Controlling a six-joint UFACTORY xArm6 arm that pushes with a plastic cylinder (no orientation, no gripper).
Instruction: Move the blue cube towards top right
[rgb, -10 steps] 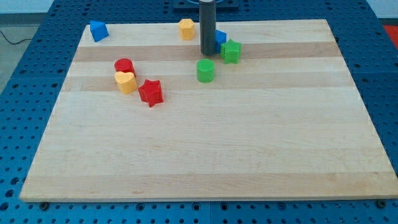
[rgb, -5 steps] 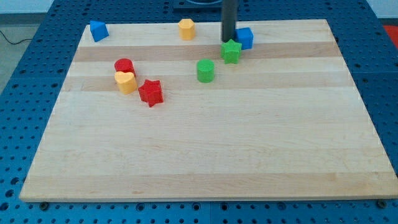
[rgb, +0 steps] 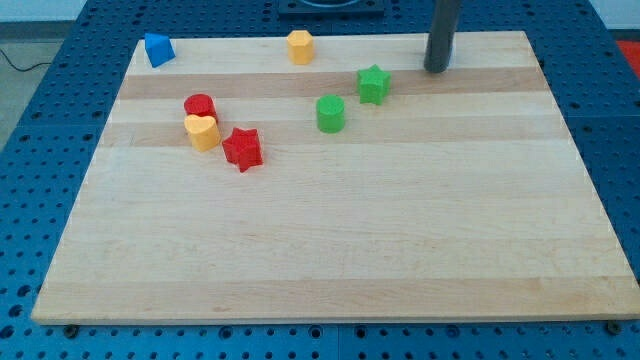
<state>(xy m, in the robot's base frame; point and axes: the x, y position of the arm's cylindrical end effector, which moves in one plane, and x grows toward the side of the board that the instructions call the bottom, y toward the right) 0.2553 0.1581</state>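
My tip (rgb: 436, 70) rests on the wooden board (rgb: 330, 240) near the view's top right. The blue cube does not show in this view; the dark rod stands where it could be hidden. The nearest visible block is a green star (rgb: 373, 83), to the left of and slightly below my tip, apart from it.
A green cylinder (rgb: 330, 113) sits below and left of the green star. A yellow hexagon block (rgb: 300, 46) lies at the top middle and a blue wedge-like block (rgb: 158, 48) at the top left corner. A red cylinder (rgb: 200, 105), a yellow heart (rgb: 202, 131) and a red star (rgb: 242, 148) cluster at the left.
The rod has moved steadily to the right along the top of the board. The blue cube moved right with it, away from the green star, and now is out of sight.
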